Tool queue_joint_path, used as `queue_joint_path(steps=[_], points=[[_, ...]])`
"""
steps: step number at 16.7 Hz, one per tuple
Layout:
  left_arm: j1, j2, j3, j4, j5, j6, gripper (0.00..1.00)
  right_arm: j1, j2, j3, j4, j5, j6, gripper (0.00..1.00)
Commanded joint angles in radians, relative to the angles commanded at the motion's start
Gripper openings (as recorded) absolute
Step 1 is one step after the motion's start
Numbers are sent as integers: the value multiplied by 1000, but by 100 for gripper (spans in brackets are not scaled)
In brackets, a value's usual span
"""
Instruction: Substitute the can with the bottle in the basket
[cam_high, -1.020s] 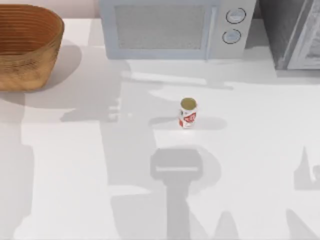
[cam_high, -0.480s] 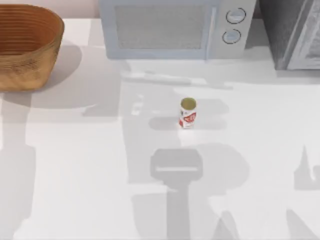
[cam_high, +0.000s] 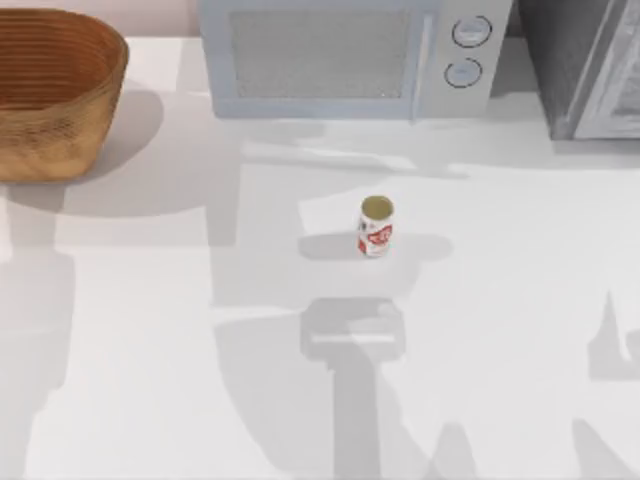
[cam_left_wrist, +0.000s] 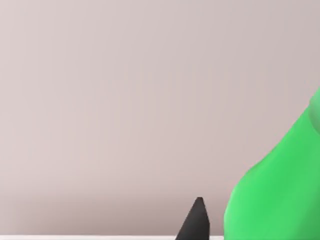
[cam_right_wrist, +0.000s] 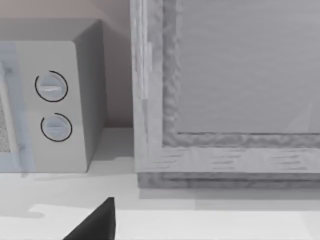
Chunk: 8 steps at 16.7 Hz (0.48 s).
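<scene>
I can read no words or numbers anywhere. The can, standing upright on the white table, carries red markings on its white label, too small for me to make out. The microwave has two round dials with no legible marks beside them.

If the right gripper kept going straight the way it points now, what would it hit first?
Probably the grey textured cabinet straight ahead, beside the white microwave; only a dark fingertip shows, and depth is unclear.
</scene>
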Motion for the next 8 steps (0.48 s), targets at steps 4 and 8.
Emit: queue_joint_path(steps=[4,8], points=[[0,0,0,0,0,0,15,0,0,0,0,0,0,100],[0,0,0,0,0,0,45,0,0,0,0,0,0,100]])
